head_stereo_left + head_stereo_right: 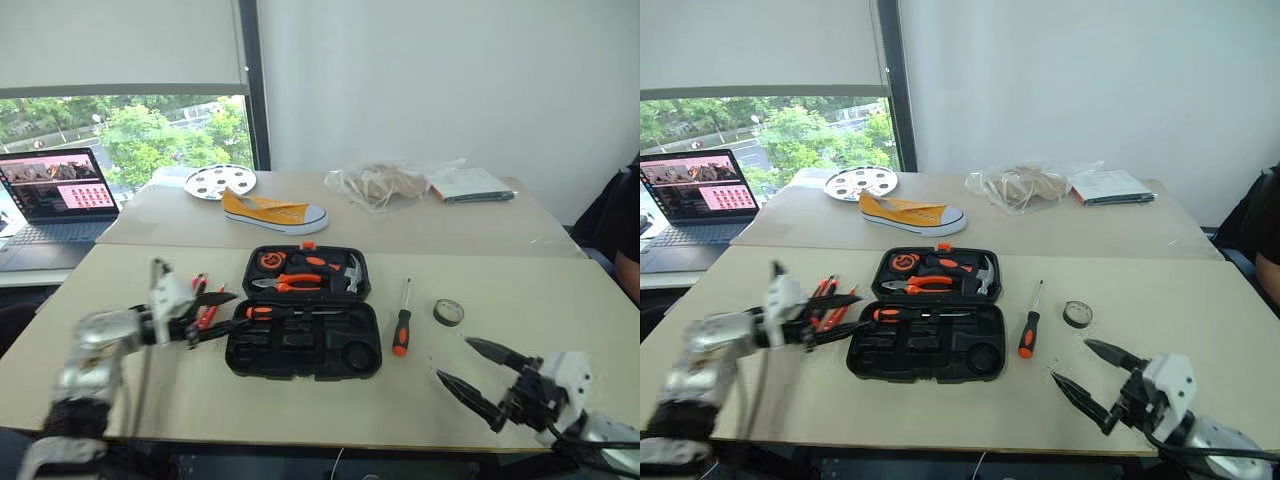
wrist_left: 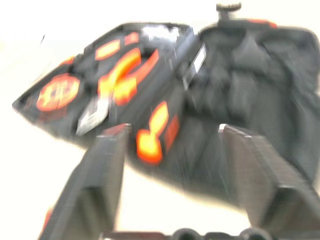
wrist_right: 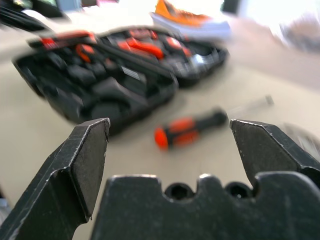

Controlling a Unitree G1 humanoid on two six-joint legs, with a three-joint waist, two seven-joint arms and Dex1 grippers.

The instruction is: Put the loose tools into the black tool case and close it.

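The black tool case [image 1: 303,322] lies open mid-worktop, one screwdriver [image 1: 290,312] already in its near half. Another screwdriver [image 1: 401,325] and the grey roll [image 1: 448,312] lie loose to its right, and small orange tools [image 1: 205,303] to its left. The left hand [image 1: 205,318] and right hand [image 1: 478,375] are both released and empty, so loading and closing remain.

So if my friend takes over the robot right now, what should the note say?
Left gripper: open, holding nothing, at the case's left edge.
Right gripper: open, holding nothing, low at the table's front right.
Case: open on the table; one screwdriver lies in its front half.
Outside: a second screwdriver and the roll to the right of the case, red-orange tools to its left.
Left: put those in, then shut the case.
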